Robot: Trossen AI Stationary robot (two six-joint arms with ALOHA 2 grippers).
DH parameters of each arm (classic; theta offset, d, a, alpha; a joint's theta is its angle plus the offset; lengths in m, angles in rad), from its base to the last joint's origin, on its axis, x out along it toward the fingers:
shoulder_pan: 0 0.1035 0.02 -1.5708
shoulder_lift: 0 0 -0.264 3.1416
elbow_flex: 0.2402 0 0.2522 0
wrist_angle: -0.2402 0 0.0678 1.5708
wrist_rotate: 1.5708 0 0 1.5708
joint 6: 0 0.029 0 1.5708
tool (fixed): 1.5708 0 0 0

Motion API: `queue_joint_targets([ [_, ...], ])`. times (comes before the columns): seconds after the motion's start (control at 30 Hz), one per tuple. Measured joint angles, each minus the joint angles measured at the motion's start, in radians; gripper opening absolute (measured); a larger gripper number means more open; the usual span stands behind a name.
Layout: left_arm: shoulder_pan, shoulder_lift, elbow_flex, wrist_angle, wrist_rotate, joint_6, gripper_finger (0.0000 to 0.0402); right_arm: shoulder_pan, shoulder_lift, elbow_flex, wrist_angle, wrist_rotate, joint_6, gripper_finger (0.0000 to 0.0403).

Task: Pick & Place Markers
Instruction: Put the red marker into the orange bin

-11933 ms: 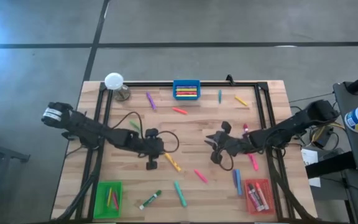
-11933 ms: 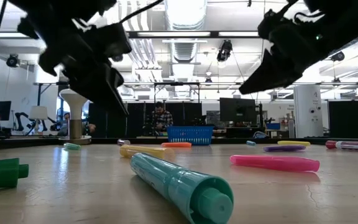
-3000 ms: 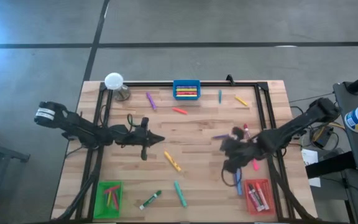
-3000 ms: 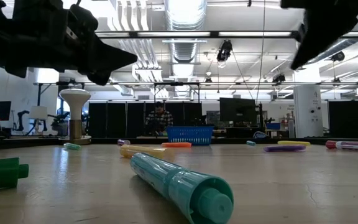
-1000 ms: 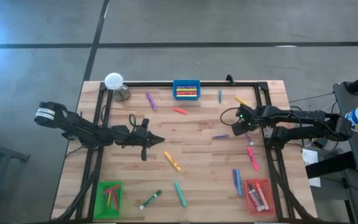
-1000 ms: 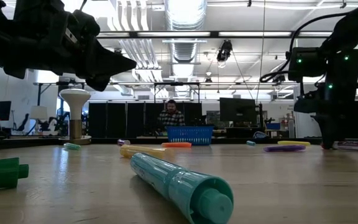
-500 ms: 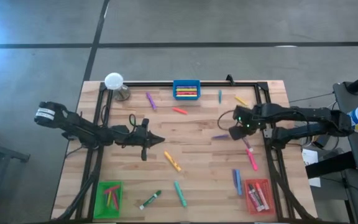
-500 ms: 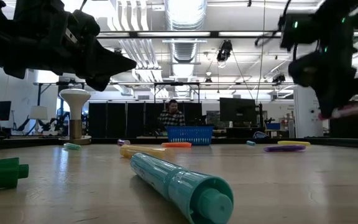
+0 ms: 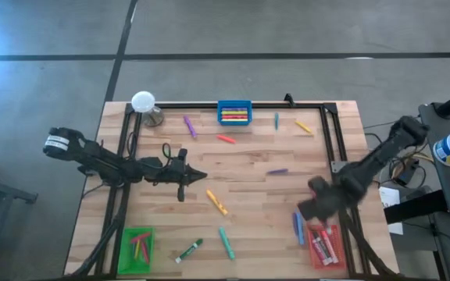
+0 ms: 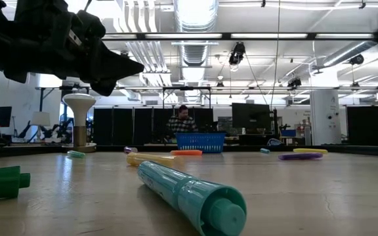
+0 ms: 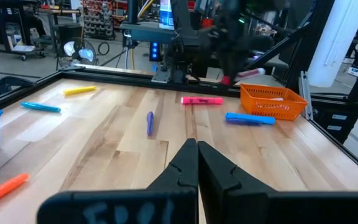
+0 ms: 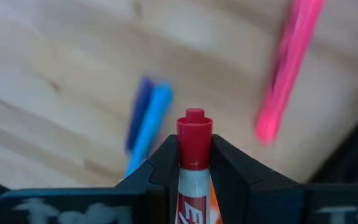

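Many markers lie scattered on the wooden table point(image 9: 241, 156): purple point(image 9: 277, 171), yellow point(image 9: 217, 203), teal point(image 9: 225, 243), green-and-white point(image 9: 188, 250), blue point(image 9: 298, 227) and others. My right gripper point(image 9: 309, 207) hovers over the table's near right part, beside the red tray point(image 9: 312, 231), shut on a red-capped white marker point(image 12: 194, 149). Its wrist view shows two blue markers point(image 12: 148, 124) and a pink one point(image 12: 289, 68) on the table beneath. My left gripper point(image 9: 199, 176) is shut, empty, and waits above the table's middle left. My right gripper pinches the red-capped marker between its two fingers point(image 12: 164, 159), which sit on either side of the cap's lower end point(image 12: 194, 160). The marker lies along the fingers, and its cap tip point(image 12: 194, 116) sticks out past them. It is lifted clear of the table.
A blue tray point(image 9: 234, 113) with markers stands at the far edge, a green tray point(image 9: 137, 248) at the near left corner, and a lamp point(image 9: 144, 103) at the far left. A black frame point(image 9: 328, 133) runs along the table's edges. A person sits in the room beyond point(image 10: 181, 122).
My right gripper has lifted the red-capped marker from the table's right side and swung quickly toward the near edge. It is now beside the red tray and covers the pink marker in the high view. The left arm has risen and shut its gripper.
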Motion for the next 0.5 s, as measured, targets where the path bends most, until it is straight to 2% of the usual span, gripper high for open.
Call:
queue_joint_targets([
  [0.1,0.0,0.0,0.0,0.0,0.0,0.0,0.0,0.147,0.051,0.003,0.058,-0.005,0.152,0.0071],
  [0.23,0.0,0.0,0.0,0.0,0.0,-0.002,0.0,0.264,0.135,0.045,0.084,-0.007,0.282,0.0072],
  [0.5,0.0,0.0,0.0,0.001,0.0,-0.002,0.0,0.285,0.33,0.114,0.093,-0.01,0.291,0.0079],
])
